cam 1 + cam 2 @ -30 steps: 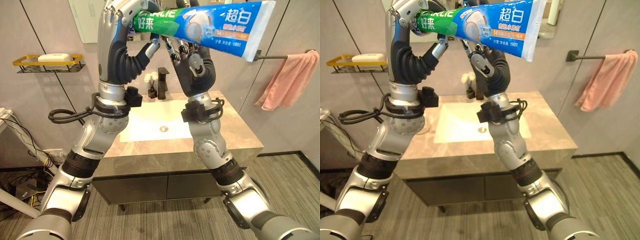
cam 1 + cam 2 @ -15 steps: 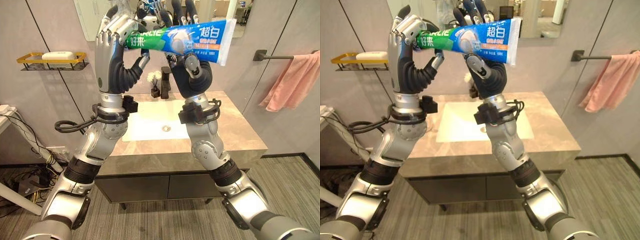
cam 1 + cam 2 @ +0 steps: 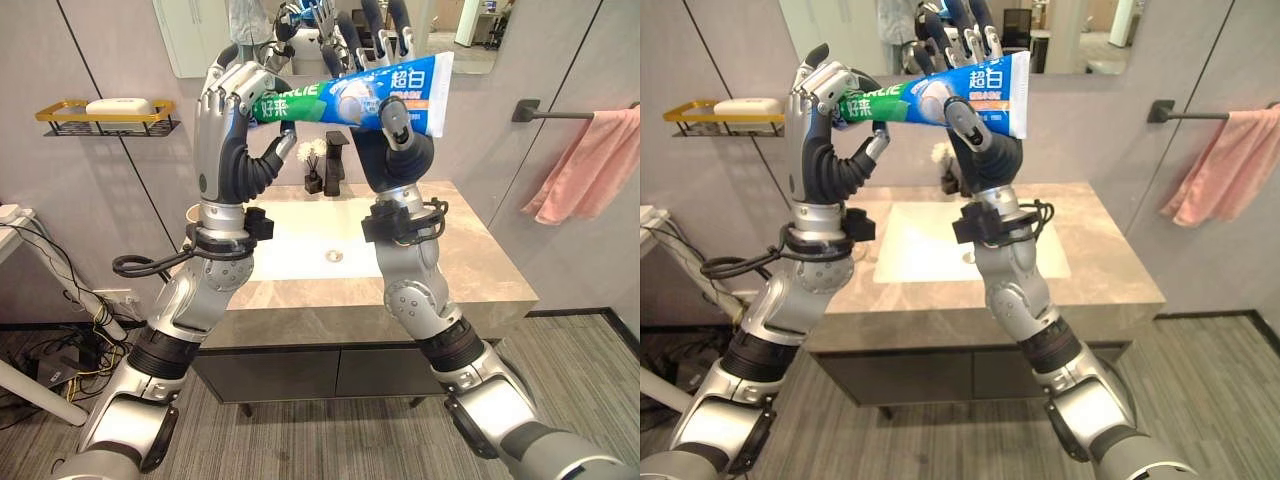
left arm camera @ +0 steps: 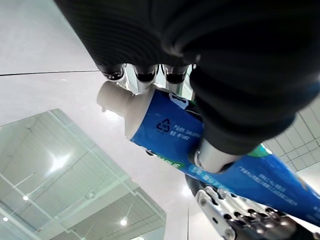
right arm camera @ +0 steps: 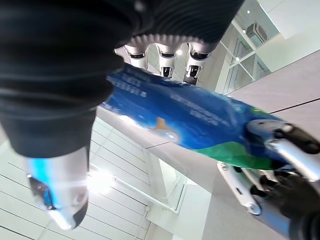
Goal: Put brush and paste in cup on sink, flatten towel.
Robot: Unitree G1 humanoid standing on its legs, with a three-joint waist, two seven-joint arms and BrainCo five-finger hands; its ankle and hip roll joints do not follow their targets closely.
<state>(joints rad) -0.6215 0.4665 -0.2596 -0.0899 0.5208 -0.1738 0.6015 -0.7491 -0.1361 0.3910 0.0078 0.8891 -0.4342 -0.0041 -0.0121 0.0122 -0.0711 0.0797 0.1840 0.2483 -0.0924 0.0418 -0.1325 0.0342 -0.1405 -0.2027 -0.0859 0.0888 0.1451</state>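
- Since the earlier frames, both hands and the toothpaste tube (image 3: 350, 98) stand lower in the head views and further from the camera; the whole scene has also shifted, so part of this is camera motion.
- Toothpaste tube: held level in the air above the sink (image 3: 310, 245), at 12 o'clock in the head views, green cap end at the robot's left, blue crimped end at the right.
- Left hand (image 3: 232, 105): raised upright, fingers and thumb curled round the cap end of the tube. The left wrist view shows the white cap (image 4: 112, 97) just past the fingertips, with the thumb across the tube body.
- Right hand (image 3: 398, 135): raised upright beside the left, open against the blue half of the tube. The right wrist view shows the fingers behind the tube and the thumb in front of it.
- Countertop (image 3: 480, 270): a black faucet (image 3: 334, 165) and a small dark vase of white flowers (image 3: 310, 170) stand at the back edge of the basin.
- Towel (image 3: 585, 165): pink, bunched, hanging from a dark wall rail (image 3: 560, 108) at 3 o'clock.
- Wall shelf (image 3: 105, 118): gold wire tray at 9 o'clock, holding a white soap bar (image 3: 115, 105).
- Mirror (image 3: 195, 35): at 12 o'clock, behind the hands.
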